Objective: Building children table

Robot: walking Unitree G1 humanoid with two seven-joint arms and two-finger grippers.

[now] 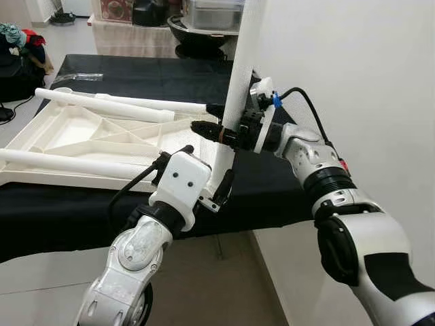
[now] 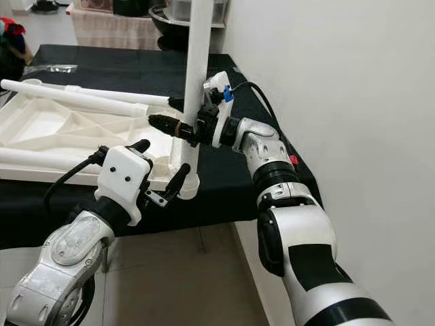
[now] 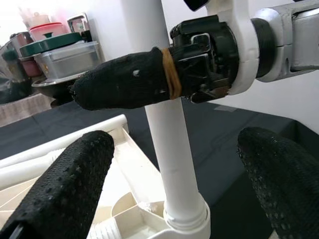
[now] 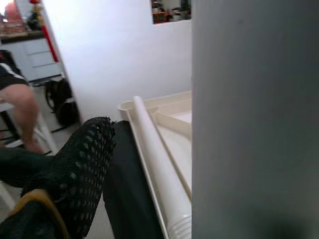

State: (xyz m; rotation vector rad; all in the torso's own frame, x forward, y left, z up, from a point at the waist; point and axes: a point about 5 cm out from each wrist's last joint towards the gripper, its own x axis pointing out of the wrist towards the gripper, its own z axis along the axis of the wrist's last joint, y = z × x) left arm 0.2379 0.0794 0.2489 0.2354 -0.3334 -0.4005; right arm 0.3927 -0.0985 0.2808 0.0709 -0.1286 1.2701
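The white table top [image 1: 75, 132] lies upside down on a black-covered surface [image 1: 136, 75]. A white table leg [image 1: 241, 61] stands upright in the socket at its near right corner [image 3: 184, 219]. My right gripper [image 1: 207, 119] is open around this upright leg about halfway up, one black finger [image 3: 119, 79] crossing in front of it. My left gripper [image 1: 210, 159] is open low down at the leg's base, its fingers [image 3: 65, 179] on either side of the leg without touching it. Three more white legs [image 1: 102, 105] [image 1: 68, 164] lie across the table top.
A white wall [image 1: 353, 61] stands close on the right. Pots and containers [image 1: 204, 17] sit on a table behind. A clear plastic bag [image 1: 78, 78] lies on the black cloth. Bags [image 1: 20, 41] stand at the far left. A person's knee [image 4: 20, 104] is in the right wrist view.
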